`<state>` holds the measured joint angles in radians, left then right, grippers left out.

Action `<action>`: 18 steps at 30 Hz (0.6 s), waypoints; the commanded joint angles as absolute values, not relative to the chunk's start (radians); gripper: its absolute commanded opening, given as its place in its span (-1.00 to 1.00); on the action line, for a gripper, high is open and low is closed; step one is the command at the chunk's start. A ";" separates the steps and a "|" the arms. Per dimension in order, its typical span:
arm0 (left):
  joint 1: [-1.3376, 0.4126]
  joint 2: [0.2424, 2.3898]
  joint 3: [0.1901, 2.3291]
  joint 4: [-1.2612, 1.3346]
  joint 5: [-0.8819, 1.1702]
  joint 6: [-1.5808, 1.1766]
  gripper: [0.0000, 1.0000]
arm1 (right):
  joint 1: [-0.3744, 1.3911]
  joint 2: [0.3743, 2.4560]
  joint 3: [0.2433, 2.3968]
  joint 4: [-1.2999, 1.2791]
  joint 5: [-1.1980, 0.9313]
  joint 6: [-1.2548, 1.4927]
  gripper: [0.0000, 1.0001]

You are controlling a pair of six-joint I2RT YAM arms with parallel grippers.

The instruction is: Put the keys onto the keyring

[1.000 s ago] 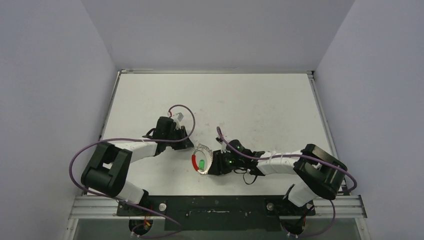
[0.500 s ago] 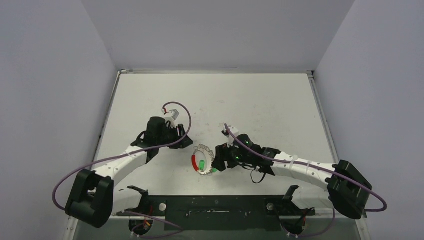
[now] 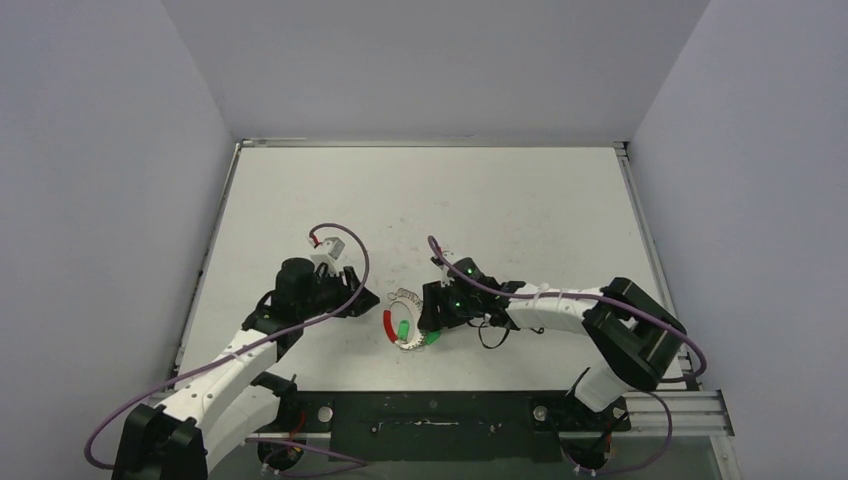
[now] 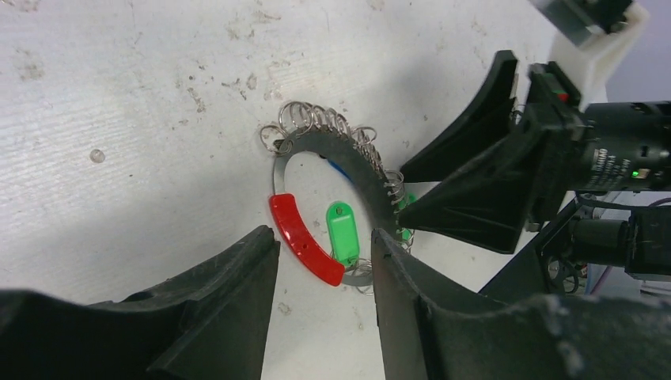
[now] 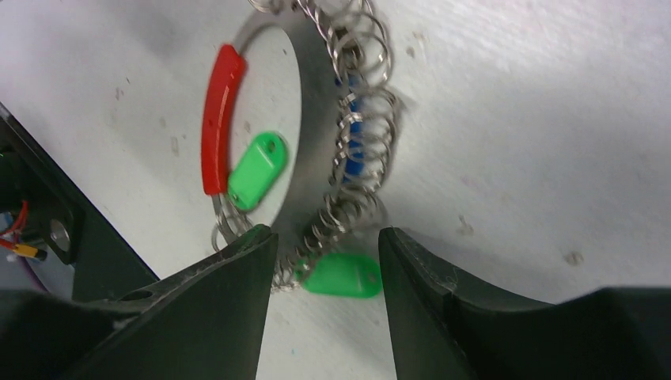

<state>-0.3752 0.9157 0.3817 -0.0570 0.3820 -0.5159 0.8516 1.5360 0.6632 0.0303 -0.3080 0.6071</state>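
The keyring point(image 3: 408, 300) lies flat on the table between the arms, a silvery coil loop with a red section point(image 3: 387, 325). One green key point(image 3: 402, 328) lies inside the loop, and another green key point(image 3: 432, 339) lies at its near right edge. My left gripper point(image 3: 368, 300) is open and empty just left of the loop. In the left wrist view its jaws point(image 4: 324, 237) frame the red section point(image 4: 305, 237) and green key point(image 4: 342, 231). My right gripper point(image 5: 326, 237) is open, its jaws either side of the outer green key point(image 5: 342, 275) and coil point(image 5: 356, 158). A blue key point(image 5: 352, 150) sits among the coils.
Pale walls enclose the table on three sides. A black rail point(image 3: 430, 412) with the arm bases runs along the near edge. Purple cables loop from both arms above the table.
My left gripper has drawn back towards the near left. My right gripper has shifted a little over the ring's right side. The outer green key now shows at the ring's near right edge.
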 commanded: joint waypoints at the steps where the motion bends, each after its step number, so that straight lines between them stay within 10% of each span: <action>1: -0.364 0.830 0.368 -0.021 0.359 -0.538 -0.08 | 0.848 1.624 0.763 0.158 -0.362 0.624 -0.01; 8: -0.359 0.822 0.349 -0.014 0.365 -0.600 0.46 | 0.813 1.683 0.842 0.177 -0.373 0.621 0.05; 18: -0.352 0.978 0.359 0.024 0.400 -0.672 0.34 | 0.783 1.581 0.687 0.138 -0.399 0.635 0.16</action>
<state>-0.3618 0.9348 0.3382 -0.0307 0.3744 -0.6449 0.7803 1.6550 0.7586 0.1181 -0.3717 0.6125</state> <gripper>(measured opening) 0.688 0.613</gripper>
